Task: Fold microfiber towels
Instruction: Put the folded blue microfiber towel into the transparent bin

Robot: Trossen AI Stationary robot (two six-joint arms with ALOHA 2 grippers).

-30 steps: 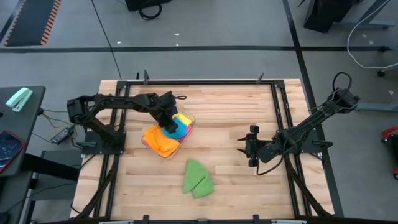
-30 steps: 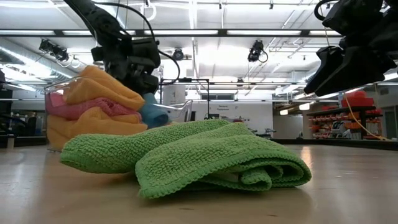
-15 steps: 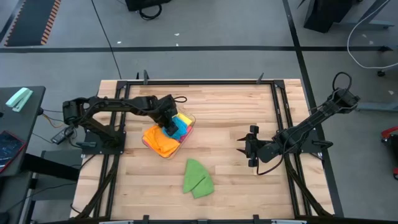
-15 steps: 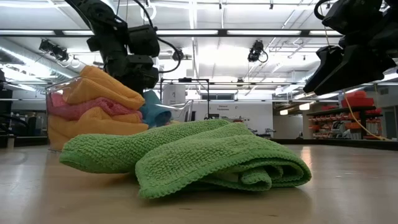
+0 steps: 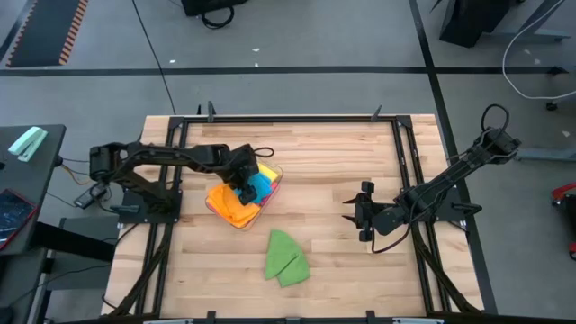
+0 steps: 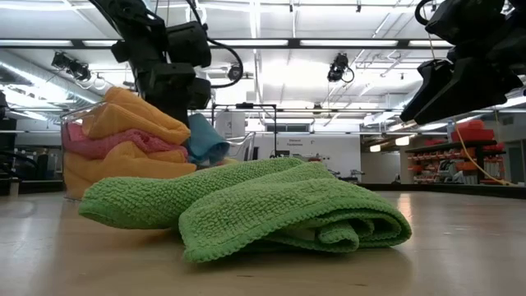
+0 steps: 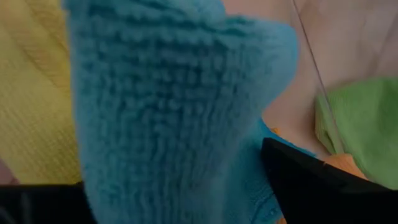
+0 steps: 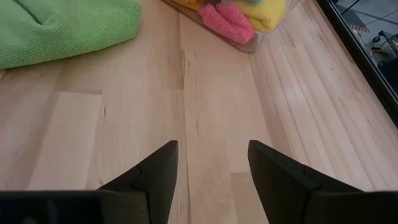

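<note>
A clear tub [image 5: 274, 185] at the table's left holds bright microfiber towels: orange [image 5: 229, 205], yellow [image 5: 266, 170], blue [image 5: 259, 187] and pink [image 8: 227, 18]. My left gripper [image 5: 245, 183] hangs over the tub, pointing steeply down. It is open, with a raised bulge of the blue towel [image 7: 168, 106] between its fingers. A green towel [image 5: 286, 257], loosely folded, lies flat on the wood near the front edge. My right gripper [image 5: 349, 216] waits open above bare wood at the right, holding nothing. My left gripper comes at the blue towel from above, slanting down, one finger [image 7: 311, 180] on either side of the towel's raised fold [image 7: 186, 143]. The jaws stand wide apart. I cannot tell whether the fingers touch the cloth. The towel rests on the others in the tub.
Black rails [image 5: 396, 144] frame the wooden table top. Bare wood [image 8: 205, 93] lies between the green towel and my right gripper. The tub's clear wall [image 7: 311, 68] stands between the blue towel and the green one [image 7: 367, 124].
My left gripper has risen a little above the tub and shifted slightly toward the table's near edge, rolling at the wrist. More of the blue towel shows beside the orange one in the low view. The right arm has kept still.
</note>
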